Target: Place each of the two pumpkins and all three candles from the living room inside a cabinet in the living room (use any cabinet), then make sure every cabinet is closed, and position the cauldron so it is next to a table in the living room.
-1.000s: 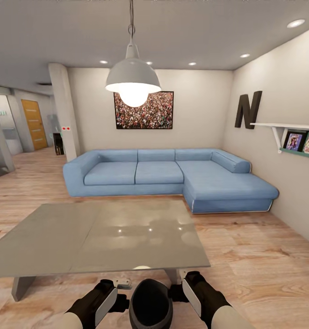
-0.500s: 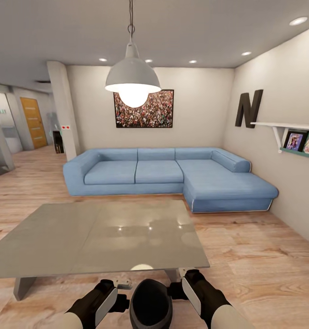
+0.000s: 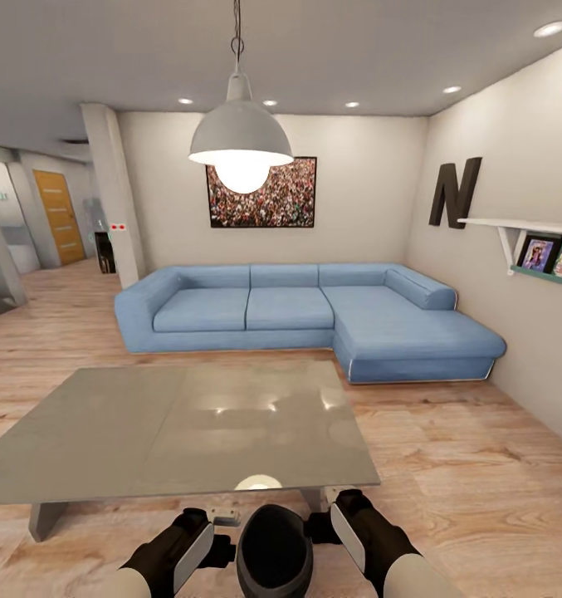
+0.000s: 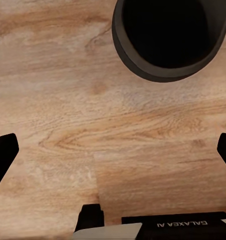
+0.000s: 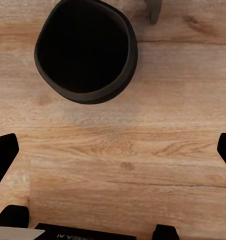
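Two arms reach forward low in the head view, one on either side of the cauldron, which sits on the plank floor just in front of the near edge of the counter. By size, the room comes first: the blue sofa runs along the far wall and turns down the right side, well apart from the counter, with the pendant lamp hanging above the counter's far half. That grey top is bare, its slab legs show beneath the near edge, and its left end is cut off by the frame. The cauldron looks placed where the task wants it, close beside the counter, and the arms flank it as though it were being set down or nudged; I judge this last step near done. The left claw hangs over bare floor with its fingers spread wide and nothing between them, the cauldron's rim lying beyond its tips. The right claw is likewise wide open and empty, the pot's mouth ahead of it and a grey counter leg just past that. The fingertips and part of each gripper's body show in the wrist views. Whether the pot touches the counter leg is hard to tell, and its inside is plain black.
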